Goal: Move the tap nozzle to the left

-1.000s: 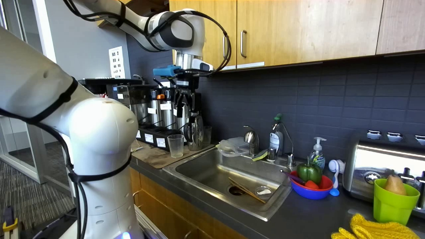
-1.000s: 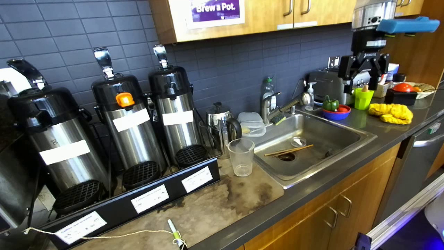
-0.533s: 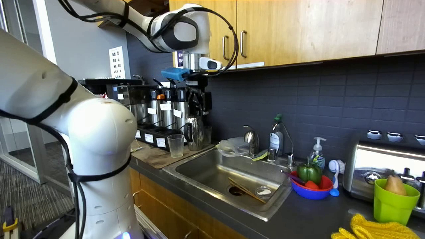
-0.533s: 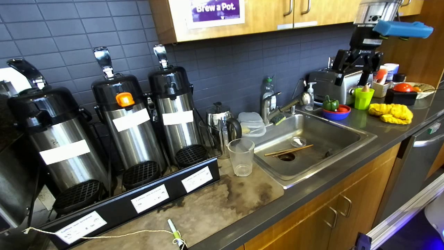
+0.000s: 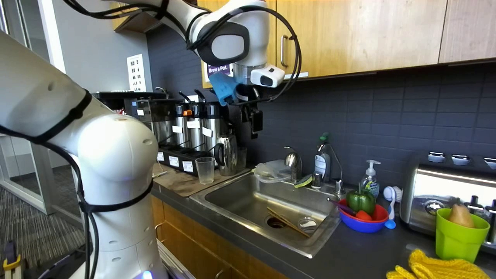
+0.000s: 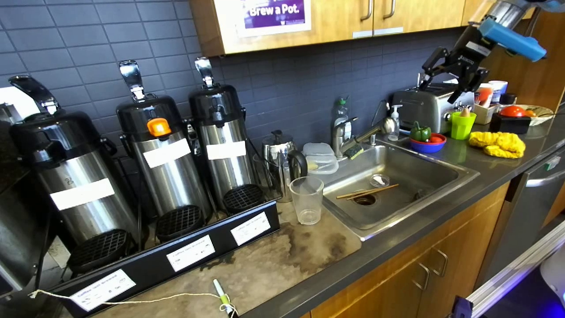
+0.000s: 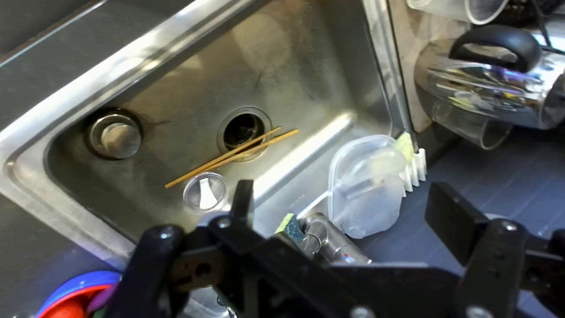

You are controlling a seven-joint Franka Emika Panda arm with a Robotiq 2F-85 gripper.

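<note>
Tips gripper (image 6: 438, 92) further aslant since earlier frame

Leaves tap nozzle (image 6: 367, 134) at ten o'clock of sink (image 6: 435, 176), aimed toward two, in an exterior view. Has translucent tub (image 6: 325, 163) at its eight, blue bowl (image 6: 427, 147) at three. Holds gripper well apart, at two, with jaws spread wide.

Dark grey counter (image 5: 356, 252) with blue bowl (image 5: 362, 227), toaster (image 5: 451, 186), green cup (image 5: 459, 242) and yellow cloth (image 5: 445, 268).
</note>
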